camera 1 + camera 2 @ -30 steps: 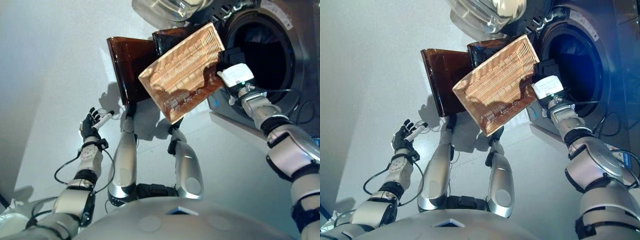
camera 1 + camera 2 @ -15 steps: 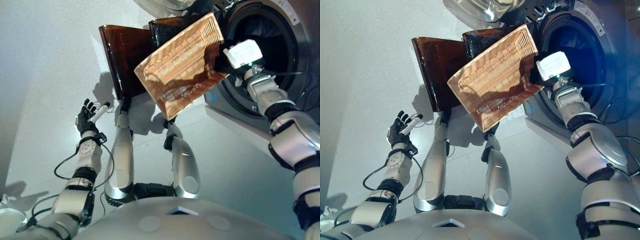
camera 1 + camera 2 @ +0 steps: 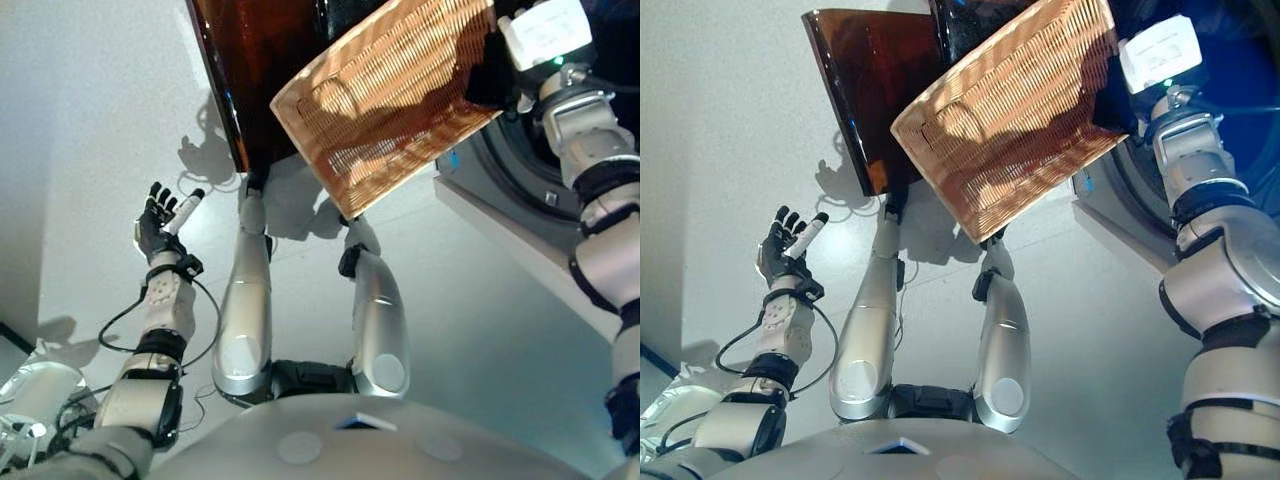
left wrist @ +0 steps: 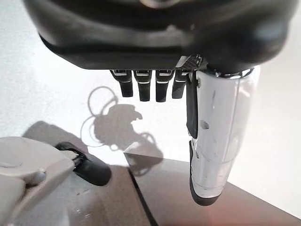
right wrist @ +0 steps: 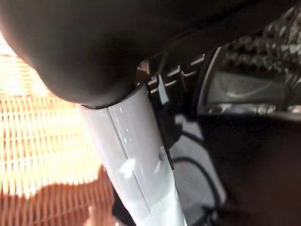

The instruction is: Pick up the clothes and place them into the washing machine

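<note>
1. No clothes can be seen in the basket (image 3: 1010, 120), which rests on the brown stands at the washer (image 3: 520, 180) mouth
2. The basket's edge is by the right robot hand (image 3: 1110, 95), fingers spread
3. The left robot hand (image 3: 157, 222) is held out over the floor (image 3: 90, 130), fingers straight, empty
4. Whether the clothes are inside the drum cannot be told; emptying seems nearly done
</note>
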